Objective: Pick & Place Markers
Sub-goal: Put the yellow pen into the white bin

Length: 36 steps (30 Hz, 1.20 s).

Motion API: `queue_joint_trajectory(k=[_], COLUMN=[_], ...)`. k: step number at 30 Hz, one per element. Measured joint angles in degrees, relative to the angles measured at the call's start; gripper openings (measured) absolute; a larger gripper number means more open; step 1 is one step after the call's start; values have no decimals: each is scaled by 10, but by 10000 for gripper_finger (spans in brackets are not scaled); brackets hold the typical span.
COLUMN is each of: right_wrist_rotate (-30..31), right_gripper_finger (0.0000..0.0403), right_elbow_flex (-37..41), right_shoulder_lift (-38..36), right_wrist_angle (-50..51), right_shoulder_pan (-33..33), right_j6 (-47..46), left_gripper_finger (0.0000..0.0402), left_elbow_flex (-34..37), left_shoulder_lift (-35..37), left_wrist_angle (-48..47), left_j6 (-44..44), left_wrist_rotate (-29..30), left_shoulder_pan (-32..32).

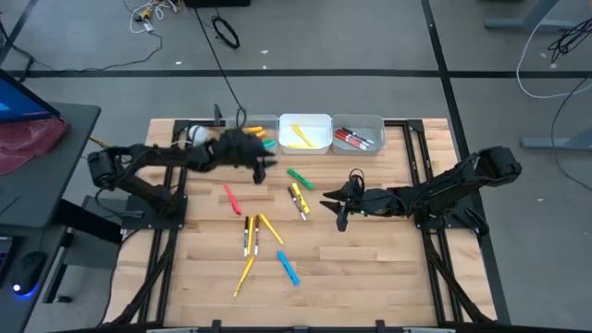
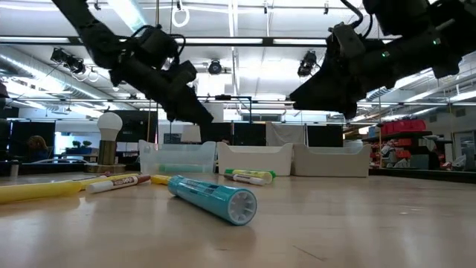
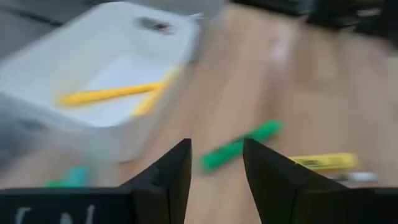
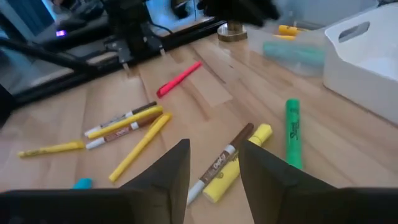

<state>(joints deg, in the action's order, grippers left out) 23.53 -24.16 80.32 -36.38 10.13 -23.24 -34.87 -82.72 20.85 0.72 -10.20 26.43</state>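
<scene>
- Wooden table (image 1: 370, 277) carries most markers (image 1: 277, 222) loose at centre frame in the high view; others already lie in the three bins (image 1: 305, 132) at upper centre.
- My left gripper (image 1: 262, 163) hangs just below the bins, fingers apart, holding nothing. Risk: clipping the middle bin's wall.
- My right gripper (image 1: 340, 211) hovers right of centre, fingers apart, empty. Risk: closing on the touching yellow marker (image 4: 239, 171) and brown marker (image 4: 221, 163) together.
- Green marker (image 3: 239, 146) lies between both grippers; both reaching for it could collide.

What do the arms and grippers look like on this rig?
Both arms are dark, near-black jointed links on black bases. The left gripper and right gripper each end in two dark, wedge-shaped tapering fingers. Faint pale lettering marks the left wrist body.
</scene>
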Motion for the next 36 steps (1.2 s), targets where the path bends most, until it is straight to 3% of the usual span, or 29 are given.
queue_joint_trajectory(k=[3, 6, 13, 16, 30, 36], right_wrist_rotate=[-2, -5, -22, -22, -21, -21], right_gripper_finger=[136, 140, 178, 191, 190, 189], right_elbow_flex=[-4, -32, -87, -88, -88, -88], right_shoulder_lift=[17, 47, 85, 86, 85, 85], right_wrist_angle=[-7, -5, 31, 32, 34, 36], right_shoulder_pan=[-1, -1, -1, -1, -1, -1], right_j6=[-2, 11, 73, 81, 90, 90], left_gripper_finger=[146, 143, 142, 142, 140, 107], left_elbow_flex=[38, 54, 54, 54, 50, 49], left_shoulder_lift=[0, 0, 3, -3, -89, -109], left_wrist_angle=[70, 79, -60, -89, -77, -56], left_j6=[20, 12, -110, -135, -287, -298], left_wrist_rotate=[0, 0, -68, -39, -23, -31], left_shoulder_pan=[-55, -109, -206, -236, -250, -236])
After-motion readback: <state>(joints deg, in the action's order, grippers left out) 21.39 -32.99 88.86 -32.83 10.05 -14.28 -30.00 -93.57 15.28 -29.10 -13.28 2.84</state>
